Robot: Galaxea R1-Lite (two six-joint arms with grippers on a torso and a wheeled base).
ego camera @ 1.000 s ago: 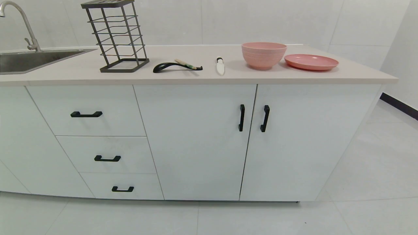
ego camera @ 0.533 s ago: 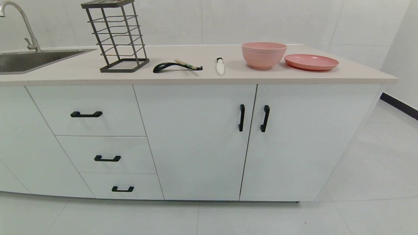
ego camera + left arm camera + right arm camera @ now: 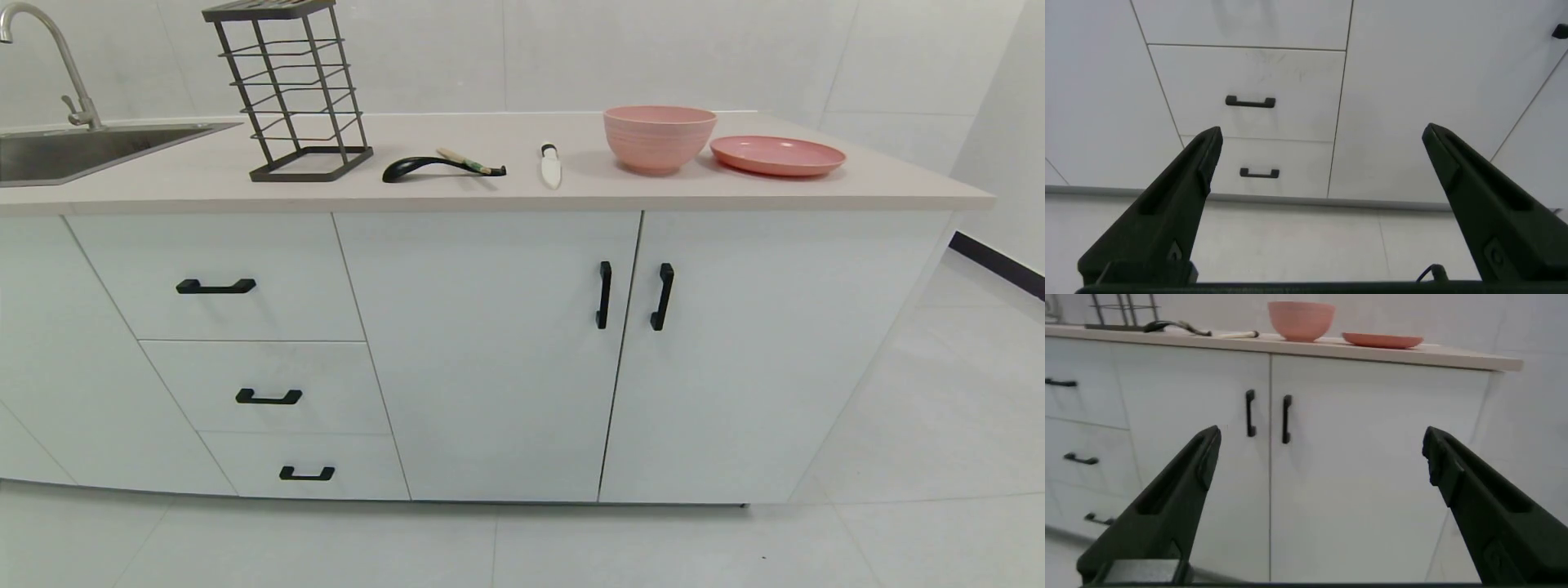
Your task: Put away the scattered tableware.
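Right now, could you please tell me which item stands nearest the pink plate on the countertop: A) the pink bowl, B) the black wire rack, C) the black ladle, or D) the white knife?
A: the pink bowl stands right next to the pink plate, on its left, at the right end of the countertop.

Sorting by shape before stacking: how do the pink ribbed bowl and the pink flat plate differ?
The pink ribbed bowl is deep and tall; the pink flat plate is shallow and low. The bowl's wall shows ridges; the plate's rim looks smooth. Both are pink and upright on the beige counter.
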